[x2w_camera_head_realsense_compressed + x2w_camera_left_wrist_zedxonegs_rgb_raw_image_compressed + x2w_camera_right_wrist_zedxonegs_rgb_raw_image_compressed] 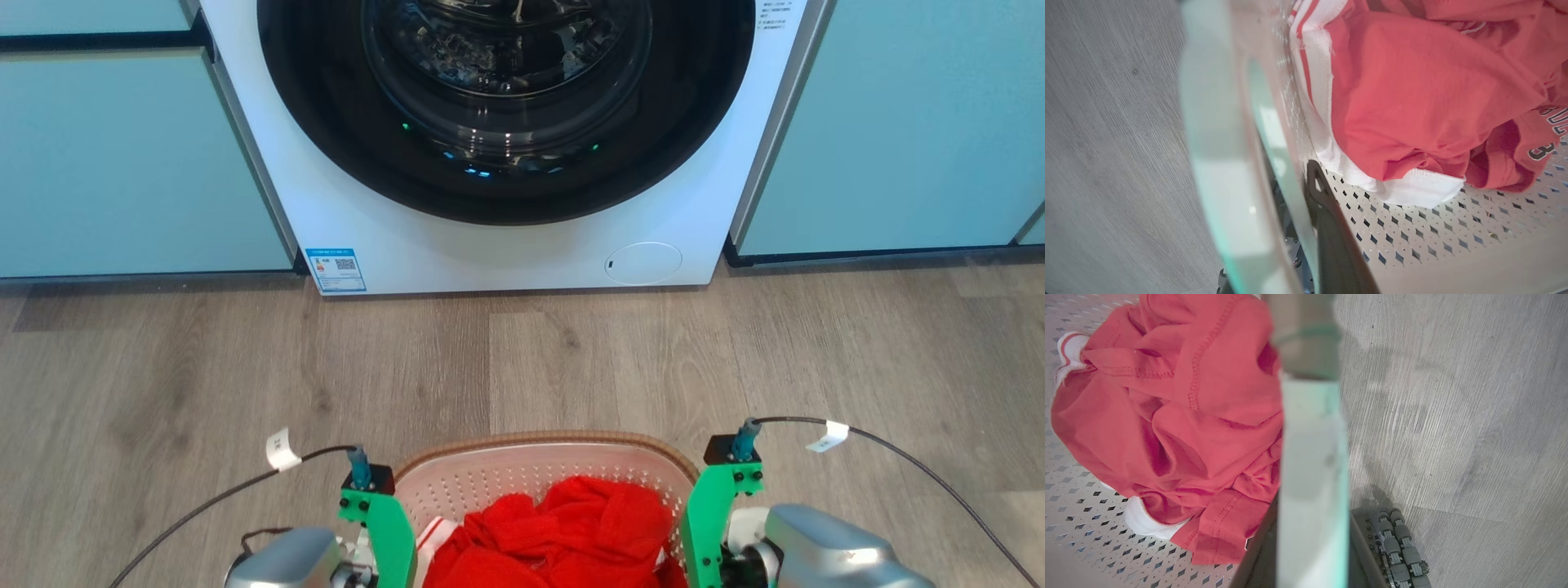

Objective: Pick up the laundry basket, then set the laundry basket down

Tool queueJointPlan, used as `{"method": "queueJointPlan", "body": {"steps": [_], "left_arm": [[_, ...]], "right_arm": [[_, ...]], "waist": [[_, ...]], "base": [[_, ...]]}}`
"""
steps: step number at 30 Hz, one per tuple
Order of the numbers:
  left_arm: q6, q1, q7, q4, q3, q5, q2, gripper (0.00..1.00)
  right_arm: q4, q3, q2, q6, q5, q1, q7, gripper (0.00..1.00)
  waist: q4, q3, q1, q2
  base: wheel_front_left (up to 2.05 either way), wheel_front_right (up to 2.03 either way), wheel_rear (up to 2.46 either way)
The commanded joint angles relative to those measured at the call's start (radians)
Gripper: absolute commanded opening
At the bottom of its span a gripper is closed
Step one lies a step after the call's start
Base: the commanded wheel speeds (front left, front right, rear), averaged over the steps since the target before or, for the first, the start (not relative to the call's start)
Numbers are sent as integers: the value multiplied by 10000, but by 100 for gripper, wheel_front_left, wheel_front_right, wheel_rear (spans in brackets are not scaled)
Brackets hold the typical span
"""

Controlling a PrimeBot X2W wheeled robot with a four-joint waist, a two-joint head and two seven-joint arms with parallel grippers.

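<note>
The left gripper (1290,183) is clamped on the side wall of the laundry basket (490,482). One dark finger (1331,232) lies against the perforated inner face, and the blurred pale rim band runs between it and its partner. The right gripper (1310,526) pinches the opposite side in the same way, with dark fingers flanking the pale wall below the brown woven-look rim. In the head view, each wrist's green bracket (384,523) stands just outside the basket, left and right, with a black cable (204,502) carrying a white tag trailing away from it. The basket sits between the two arms at the bottom of that view. It holds a crumpled red garment (563,531) with white, red-striped trim and dark lettering. Whether the basket rests on the grey wood-look floor (245,367) or hangs above it cannot be told. Beyond an open stretch of floor stands a white front-loading washing machine (506,245) with a dark round door, set between pale blue-green cabinets (122,163). A roller wheel (1400,551) shows beside the right-hand fingers.
</note>
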Motion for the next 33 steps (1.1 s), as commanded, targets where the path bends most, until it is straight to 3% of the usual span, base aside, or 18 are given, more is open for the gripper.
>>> {"method": "queueJointPlan", "body": {"steps": [1, 15, 33], "left_arm": [[-73, -761, -143, -168, 3, -42, -82, 0], [-73, -915, -479, -34, -81, 8, -108, 0], [-67, -2839, -2463, 400, -95, 519, -206, 0]], "right_arm": [[-330, 56, 281, 163, 25, -552, -143, 0], [-328, 92, 281, 163, 46, -760, -403, 0], [89, -42, 198, 163, -263, -2619, -2490, 0]], "waist": [[2, 8, 0, 0], [-47, 644, 0, 0], [15, 4881, 0, 0]], "base": [[0, 0, 0], [0, 0, 0], [0, 0, 0]]}}
